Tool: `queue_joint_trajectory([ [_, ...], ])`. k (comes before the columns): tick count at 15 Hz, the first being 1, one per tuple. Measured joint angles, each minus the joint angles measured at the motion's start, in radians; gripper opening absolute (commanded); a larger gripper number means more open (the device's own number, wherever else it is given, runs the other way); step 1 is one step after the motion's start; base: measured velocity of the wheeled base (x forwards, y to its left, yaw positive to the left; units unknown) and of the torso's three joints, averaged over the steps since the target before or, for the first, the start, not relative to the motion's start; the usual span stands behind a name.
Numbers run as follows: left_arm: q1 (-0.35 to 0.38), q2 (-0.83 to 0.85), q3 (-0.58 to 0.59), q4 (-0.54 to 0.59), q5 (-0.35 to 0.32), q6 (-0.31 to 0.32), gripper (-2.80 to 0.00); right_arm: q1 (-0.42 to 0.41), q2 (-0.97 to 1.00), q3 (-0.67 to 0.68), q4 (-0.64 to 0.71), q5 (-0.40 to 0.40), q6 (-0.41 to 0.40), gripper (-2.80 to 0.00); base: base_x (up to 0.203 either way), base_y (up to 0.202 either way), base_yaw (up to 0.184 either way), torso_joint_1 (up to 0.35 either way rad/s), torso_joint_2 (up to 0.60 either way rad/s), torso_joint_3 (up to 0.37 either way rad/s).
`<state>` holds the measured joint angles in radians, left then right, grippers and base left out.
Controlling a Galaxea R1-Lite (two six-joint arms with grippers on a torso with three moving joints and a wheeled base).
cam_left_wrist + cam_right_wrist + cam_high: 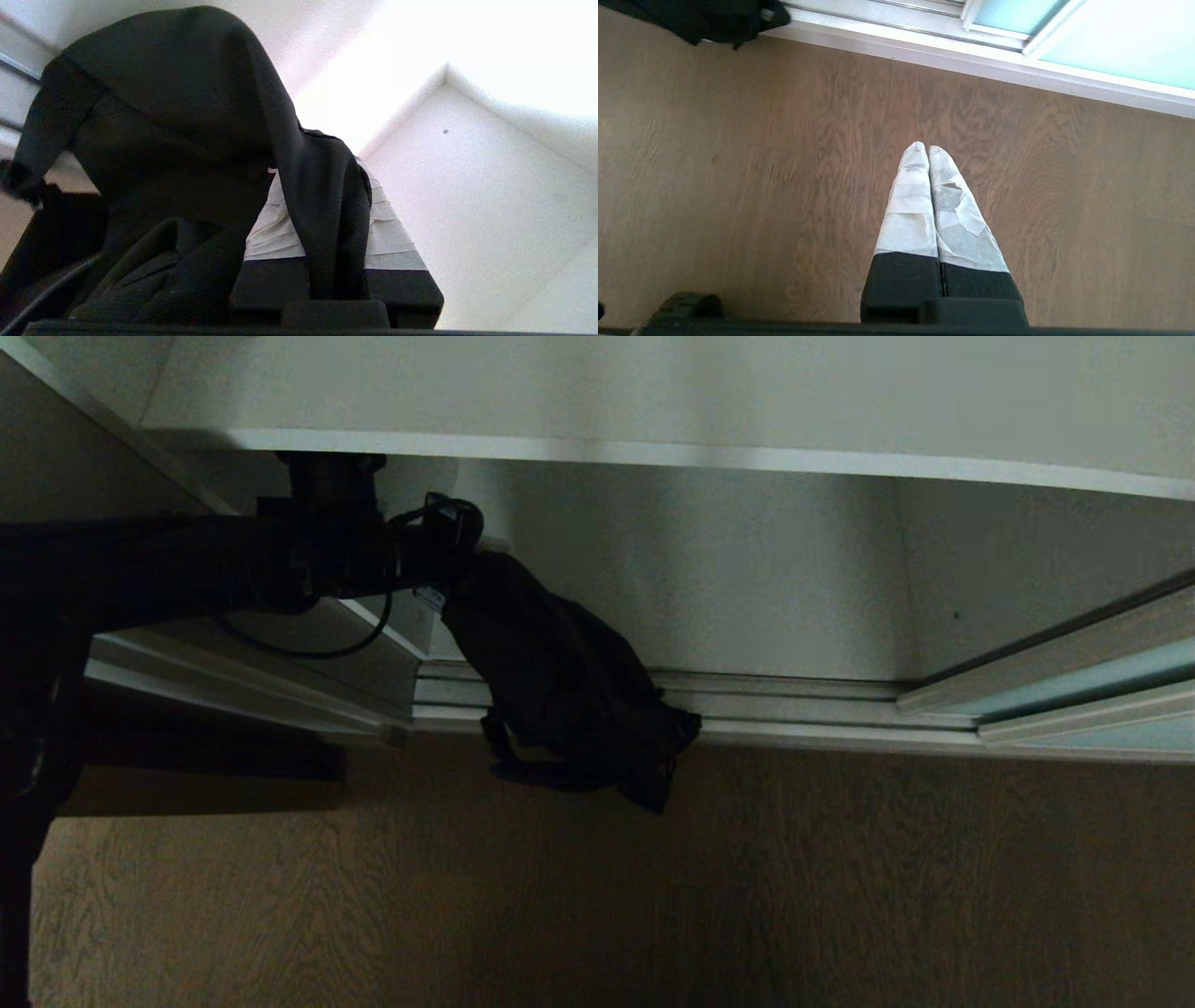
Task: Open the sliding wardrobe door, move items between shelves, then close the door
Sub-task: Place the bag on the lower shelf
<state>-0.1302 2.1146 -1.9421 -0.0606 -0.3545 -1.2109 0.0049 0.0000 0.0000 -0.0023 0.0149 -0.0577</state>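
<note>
Holding black pouch bag [560,681] | left fingers [387,233] clamped | below shelf [653,453]

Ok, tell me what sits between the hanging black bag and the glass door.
Head view: only bare floor track runs between the black bag, held by the left gripper, and the glass door.

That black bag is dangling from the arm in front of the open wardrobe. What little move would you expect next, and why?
Probably a lift toward the white shelf above. The left gripper, its fingers shut on the black bag's fabric, holds it just under that shelf's front edge, the bag's lower end sagging over the floor track. The right gripper hangs idle, shut, over the wooden floor.
</note>
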Motion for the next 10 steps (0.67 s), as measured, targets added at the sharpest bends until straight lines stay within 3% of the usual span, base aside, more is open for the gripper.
queue_joint_trajectory([
  [5, -0.05, 0.073, -0.001, -0.071, 0.011, 0.007, -2.8, 0.0, 0.0, 0.0, 0.0, 0.0, 0.0, -2.8, 0.0, 0.0, 0.0, 0.0, 0.0, 0.0],
  [10, -0.184, 0.144, -0.006, -0.067, 0.025, 0.018, -2.8, 0.001, 0.0, 0.0, 0.0, 0.0, 0.0, -2.8, 0.0, 0.0, 0.0, 0.0, 0.0, 0.0],
])
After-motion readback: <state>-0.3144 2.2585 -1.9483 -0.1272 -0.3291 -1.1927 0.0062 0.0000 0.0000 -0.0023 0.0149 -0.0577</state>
